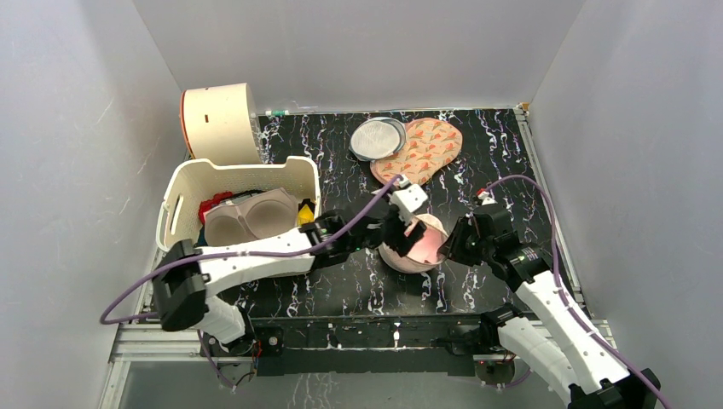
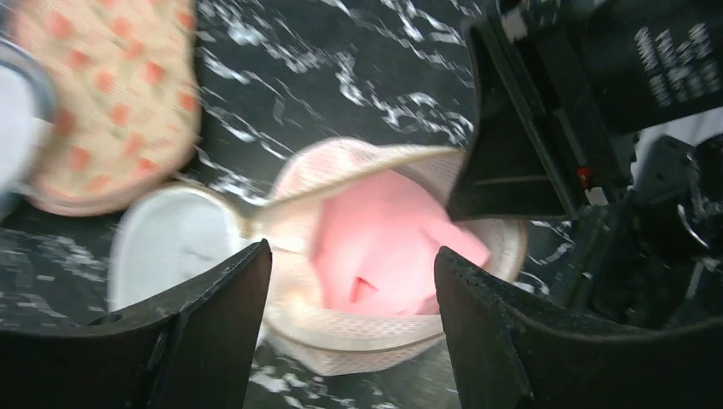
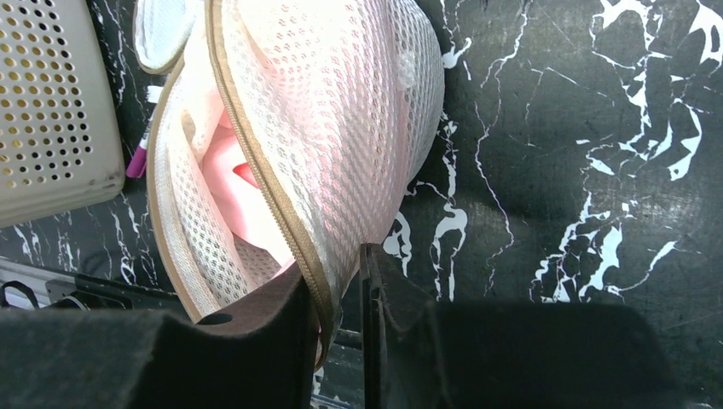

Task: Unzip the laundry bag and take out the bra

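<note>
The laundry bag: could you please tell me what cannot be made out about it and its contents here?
- The bra: only a pink patch shows; mesh hides the rest, both wrist views.
- Zipper pull of the laundry bag: unseen; the right pincer covers the rim between its fingers, right wrist view.
- Top view: the bag is too small for zipper detail.

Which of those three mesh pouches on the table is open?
The beige laundry bag in front: its rim gapes and the pink bra shows inside. The grey round pouch and orange-patterned pouch behind show no opening.
</note>
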Action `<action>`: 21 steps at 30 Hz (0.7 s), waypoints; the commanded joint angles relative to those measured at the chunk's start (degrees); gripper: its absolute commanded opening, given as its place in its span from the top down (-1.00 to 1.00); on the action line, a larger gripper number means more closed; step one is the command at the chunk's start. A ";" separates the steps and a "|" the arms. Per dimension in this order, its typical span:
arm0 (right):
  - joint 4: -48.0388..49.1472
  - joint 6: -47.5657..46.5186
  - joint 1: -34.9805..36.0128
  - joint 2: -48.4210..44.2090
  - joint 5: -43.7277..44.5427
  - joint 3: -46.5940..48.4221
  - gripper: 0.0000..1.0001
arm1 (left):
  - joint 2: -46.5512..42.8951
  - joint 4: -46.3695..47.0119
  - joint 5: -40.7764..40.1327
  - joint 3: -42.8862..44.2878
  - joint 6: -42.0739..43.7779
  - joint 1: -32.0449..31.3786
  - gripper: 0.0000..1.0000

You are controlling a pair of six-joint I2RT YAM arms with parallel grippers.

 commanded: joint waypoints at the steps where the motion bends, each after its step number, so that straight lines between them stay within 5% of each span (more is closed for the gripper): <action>1: -0.38 0.64 0.29 -1.41 1.61 2.16 0.58 | 4.94 -3.50 7.01 3.44 -11.83 -1.51 -0.38; 8: -3.81 1.11 0.28 -1.95 3.14 2.91 0.35 | 8.43 -1.15 13.05 2.92 -17.13 -1.97 -0.48; 15: -4.92 1.96 0.27 -4.89 2.82 1.94 0.69 | 10.94 1.34 16.42 2.92 -18.50 -2.06 -0.55; 21: -5.96 1.43 0.28 -6.36 2.36 1.88 0.68 | 14.70 2.11 19.26 4.49 -20.17 -2.07 -0.29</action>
